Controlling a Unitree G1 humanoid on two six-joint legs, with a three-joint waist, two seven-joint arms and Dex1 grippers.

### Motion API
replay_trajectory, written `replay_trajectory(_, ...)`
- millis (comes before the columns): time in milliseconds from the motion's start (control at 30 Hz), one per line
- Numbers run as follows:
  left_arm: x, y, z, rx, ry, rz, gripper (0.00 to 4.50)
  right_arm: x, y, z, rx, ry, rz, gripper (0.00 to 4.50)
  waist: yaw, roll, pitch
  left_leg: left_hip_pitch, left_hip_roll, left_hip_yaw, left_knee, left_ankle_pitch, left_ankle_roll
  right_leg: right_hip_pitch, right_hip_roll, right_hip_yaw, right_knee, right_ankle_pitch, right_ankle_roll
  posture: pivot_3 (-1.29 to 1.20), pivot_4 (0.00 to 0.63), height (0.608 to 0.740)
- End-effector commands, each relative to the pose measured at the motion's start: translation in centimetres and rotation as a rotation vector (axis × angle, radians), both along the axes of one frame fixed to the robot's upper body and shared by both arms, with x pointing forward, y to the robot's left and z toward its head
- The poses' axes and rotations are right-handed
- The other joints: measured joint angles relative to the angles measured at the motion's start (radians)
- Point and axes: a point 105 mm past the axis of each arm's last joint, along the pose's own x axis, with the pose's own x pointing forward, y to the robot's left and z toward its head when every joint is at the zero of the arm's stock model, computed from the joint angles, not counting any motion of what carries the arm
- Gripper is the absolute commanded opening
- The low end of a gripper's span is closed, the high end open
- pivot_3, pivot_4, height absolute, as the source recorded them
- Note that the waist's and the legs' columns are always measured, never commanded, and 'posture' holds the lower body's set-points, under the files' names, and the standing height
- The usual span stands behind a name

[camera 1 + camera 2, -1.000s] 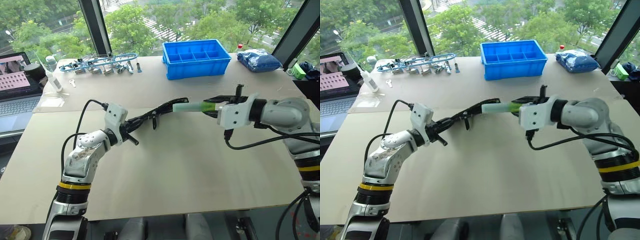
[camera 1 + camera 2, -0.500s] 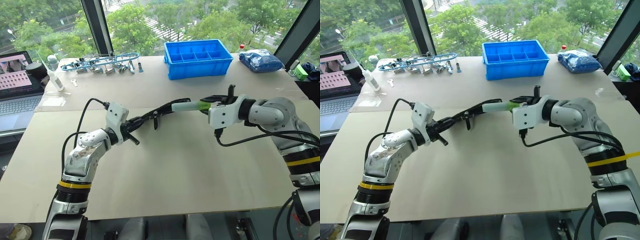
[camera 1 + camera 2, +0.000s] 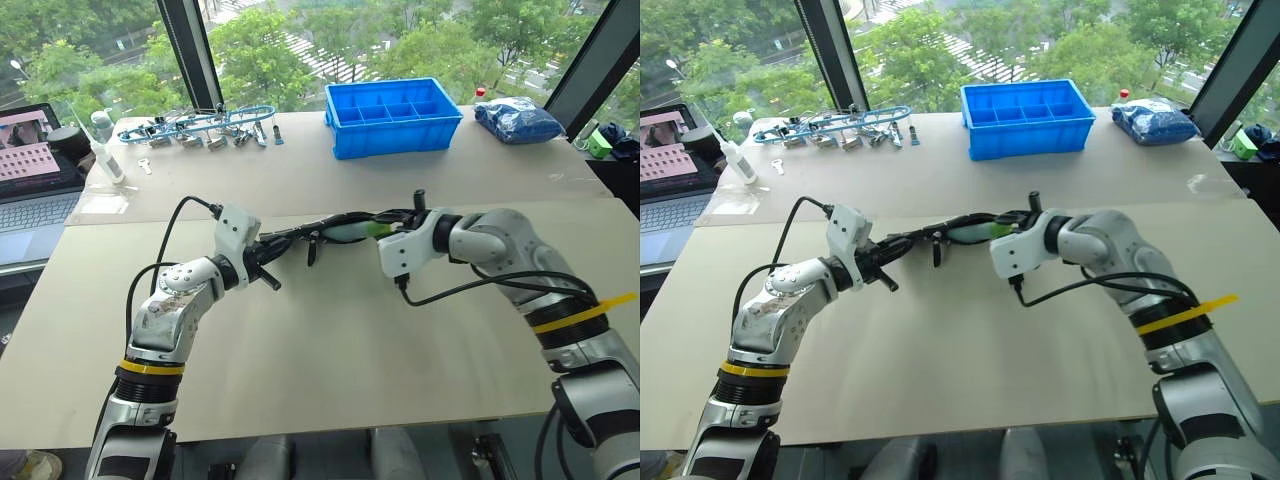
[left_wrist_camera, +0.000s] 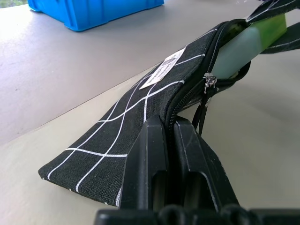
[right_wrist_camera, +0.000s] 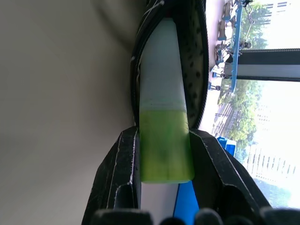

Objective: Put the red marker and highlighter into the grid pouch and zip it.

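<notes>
above the middle of the tan table (image 3: 330,360), held clear of its top: grid pouch (image 4: 140,115), black with white lines and a small white label, pinched at one end by the left gripper (image 4: 168,140), fingers pressed fully together on the fabric edge beside the zipper. stretched from there toward the right gripper (image 5: 164,154), mouth unzipped and gaping at the far end, zipper pull and strap dangling just beside the opening. wedged into that mouth: highlighter (image 5: 163,117), pale cap end already inside between the zipper teeth, light-green body sticking out. clamped across the green body by the right gripper, fingers partly apart, one on each side, touching it. seen from the head: both grippers meeting near the table's centre, pouch (image 3: 300,233) a dark strip between them, highlighter (image 3: 352,229) a short green patch at its right end. well behind, toward the window: blue compartment bin (image 3: 392,117); laptop (image 3: 35,175) at the far left edge; blue bag (image 3: 518,120) at the far right. red marker nowhere made out, possibly hidden, cannot tell.
</notes>
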Motion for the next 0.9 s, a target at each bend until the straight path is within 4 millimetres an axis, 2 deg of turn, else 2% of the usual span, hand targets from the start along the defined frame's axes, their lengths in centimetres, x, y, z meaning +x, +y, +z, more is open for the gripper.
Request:
replay_trajectory(33, 0.1, -0.6, 1.5, -0.010, -0.055, -0.027, 0.00, -0.1, 2.5, 1.7, 0.048, -0.052, 0.045, 1.08, 0.000, 0.000, 0.000, 0.000, 0.000, 0.000, 0.000, 0.000, 0.000, 0.000, 0.000, 0.000, 0.000, 0.000, 0.000, 0.00, 0.150, 0.740)
replay_trajectory(167, 0.2, -0.7, 1.5, -0.012, -0.057, -0.029, 0.00, 0.2, 3.5, 1.5, 0.069, -0.047, 0.052, 1.08, 0.002, 0.000, 0.000, 0.000, 0.000, 0.000, 0.000, 0.000, 0.000, 0.000, 0.000, 0.000, 0.000, 0.000, 0.000, 0.00, 0.150, 0.740)
replay_trajectory(233, 0.2, -0.8, 1.6, -0.011, -0.059, -0.033, 0.00, 0.3, 3.6, 1.1, 0.075, -0.013, 0.060, 2.08, 0.003, 0.000, 0.000, 0.000, 0.000, 0.000, 0.000, 0.000, 0.000, 0.000, 0.000, 0.000, 0.000, 0.000, 0.000, 0.00, 0.150, 0.740)
replay_trajectory(267, 0.2, -0.8, 1.6, -0.011, -0.060, -0.034, 0.00, 0.2, 3.5, 0.8, 0.062, 0.001, 0.070, 2.26, 0.002, 0.000, 0.000, 0.000, 0.000, 0.000, 0.000, 0.000, 0.000, 0.000, 0.000, 0.000, 0.000, 0.000, 0.000, 0.00, 0.150, 0.740)
replay_trajectory(367, 0.2, -0.8, 1.7, -0.012, -0.062, -0.036, 0.00, 0.9, 2.5, 1.0, 0.048, -0.041, 0.043, 3.31, 0.001, 0.000, 0.000, 0.000, 0.000, 0.000, 0.000, 0.000, 0.000, 0.000, 0.000, 0.000, 0.000, 0.000, 0.000, 0.00, 0.150, 0.740)
replay_trajectory(400, 0.2, -0.8, 1.7, -0.012, -0.063, -0.036, 0.00, 1.3, 1.8, 1.5, 0.045, -0.062, 0.023, 3.71, 0.001, 0.000, 0.000, 0.000, 0.000, 0.000, 0.000, 0.000, 0.000, -0.001, 0.000, 0.000, 0.000, 0.000, 0.000, 0.00, 0.150, 0.740)
replay_trajectory(433, 0.1, -0.7, 1.7, -0.011, -0.063, -0.035, 0.00, 1.6, 1.1, 2.1, 0.058, -0.067, 0.003, 3.92, 0.001, 0.000, 0.000, 0.000, 0.000, 0.000, 0.000, 0.000, 0.000, -0.001, 0.000, 0.000, 0.000, 0.000, 0.000, 0.00, 0.150, 0.740)
replay_trajectory(500, 0.1, -0.6, 1.7, -0.011, -0.063, -0.031, 0.00, 2.0, -0.6, 3.8, 0.106, -0.082, -0.024, 3.92, 0.002, 0.000, 0.000, 0.000, 0.000, 0.000, 0.000, 0.000, -0.001, -0.001, 0.000, 0.000, 0.000, 0.000, 0.000, 0.00, 0.150, 0.740)
replay_trajectory(600, 0.0, -0.6, 1.7, -0.011, -0.062, -0.026, 0.00, 1.9, -3.2, 6.2, 0.264, -0.015, -0.088, 3.92, 0.004, 0.000, 0.000, -0.001, 0.000, 0.000, 0.000, 0.000, -0.001, -0.001, 0.000, 0.000, 0.000, 0.000, 0.000, 0.00, 0.150, 0.740)
replay_trajectory(700, 0.0, -0.4, 1.7, -0.012, -0.061, -0.020, 0.00, 0.2, -5.4, 7.5, 0.563, 0.236, -0.144, 3.92, 0.003, 0.000, 0.000, -0.001, 0.000, 0.000, 0.000, 0.000, 0.000, 0.000, 0.000, 0.000, -0.001, 0.000, 0.000, 0.00, 0.150, 0.740)
replay_trajectory(767, 0.0, -0.4, 1.7, -0.013, -0.061, -0.016, 0.00, -2.1, -6.4, 5.9, 0.735, 0.577, -0.180, 3.92, 0.005, 0.000, 0.000, -0.001, 0.000, 0.000, 0.000, 0.000, 0.000, 0.000, 0.000, 0.000, -0.001, 0.000, 0.000, 0.00, 0.150, 0.740)
replay_trajectory(800, 0.0, -0.4, 1.7, -0.014, -0.061, -0.016, 0.00, -3.5, -6.5, 4.9, 0.752, 0.704, -0.173, 3.92, 0.007, 0.000, 0.000, -0.001, 0.000, -0.001, 0.000, 0.000, 0.001, 0.000, 0.000, 0.000, -0.001, 0.000, 0.000, 0.00, 0.150, 0.740)
replay_trajectory(900, 0.1, -0.6, 1.8, -0.020, -0.062, -0.019, 0.00, -6.2, -6.6, -0.5, 0.730, 0.962, -0.274, 3.92, 0.019, 0.000, 0.000, -0.002, 0.000, -0.001, 0.001, -0.002, 0.003, 0.000, 0.000, 0.000, -0.001, 0.000, 0.000, 0.00, 0.150, 0.740)
